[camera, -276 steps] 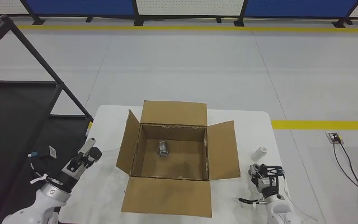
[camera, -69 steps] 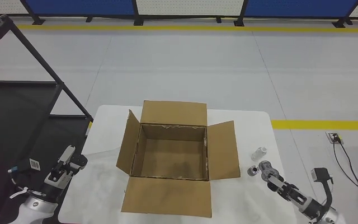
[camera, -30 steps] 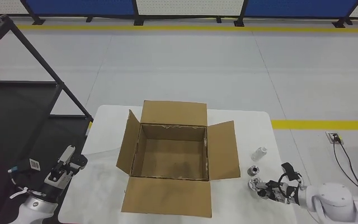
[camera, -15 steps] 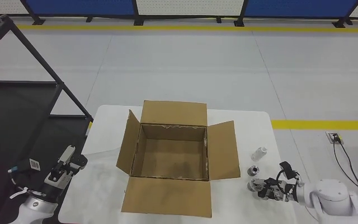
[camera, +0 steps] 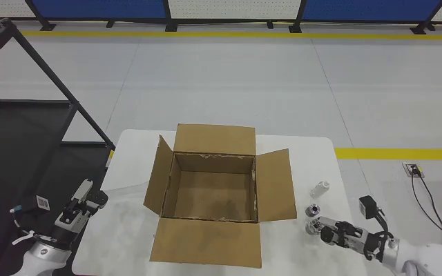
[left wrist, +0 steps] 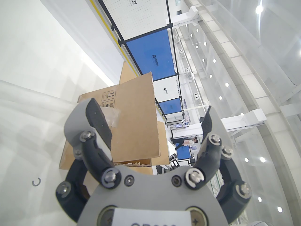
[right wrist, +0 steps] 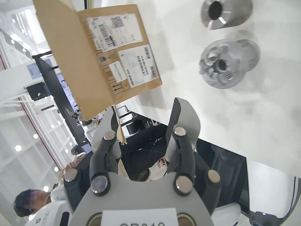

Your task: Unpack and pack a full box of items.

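The open cardboard box [camera: 210,195] stands mid-table with its four flaps spread and nothing inside. To its right lie a small white bottle [camera: 320,188], a metal cylinder [camera: 314,210] and a flanged metal part [camera: 313,225]. My right gripper [camera: 329,233] is low over the table just right of the flanged part, open and holding nothing. In the right wrist view the cylinder [right wrist: 225,9] and flanged part [right wrist: 227,68] lie beyond the open right gripper [right wrist: 145,114], beside a box flap [right wrist: 94,48]. My left gripper [camera: 90,196] hangs open off the table's left edge, facing the box [left wrist: 134,118].
The white table [camera: 131,172] has bare room left of the box and along its far edge. A black frame [camera: 62,103] stands off the left side. A person shows at the corner of the right wrist view, away from the items.
The metal part that lay in the box 9.2 s ago now rests on the table at right. Over the last second my right gripper has drawn back slightly rightward from it. The left arm has shifted slightly left since the part lay in the box.
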